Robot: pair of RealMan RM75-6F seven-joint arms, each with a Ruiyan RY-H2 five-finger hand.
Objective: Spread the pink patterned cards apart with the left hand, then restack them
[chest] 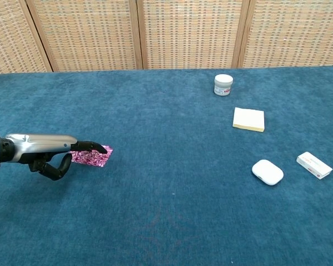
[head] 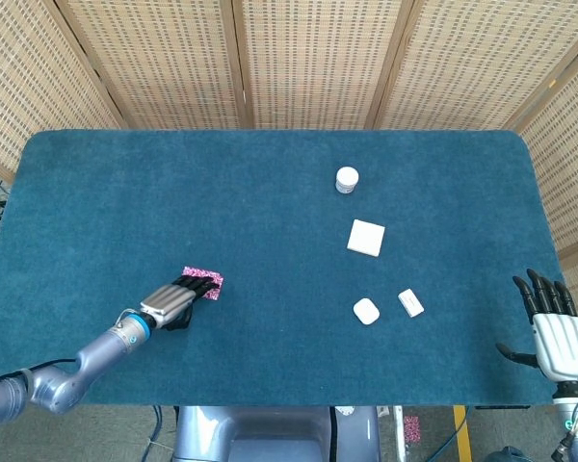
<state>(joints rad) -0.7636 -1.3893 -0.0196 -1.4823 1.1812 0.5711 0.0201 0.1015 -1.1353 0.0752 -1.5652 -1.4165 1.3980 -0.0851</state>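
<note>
**Left fingers lay over the pink cards**

The left hand (chest: 50,149) had its fingers (head: 195,287) stretched flat over the cards (chest: 91,157), thumb curled beneath; whether they pressed down could not be told. The cards sat as one stack on the table (head: 270,202), front-left. Further right stood a capped white jar (chest: 223,85), its label unreadable, contents hidden. The right hand (head: 556,332) hung off the table's edge, fingers spread, holding nothing.
</note>
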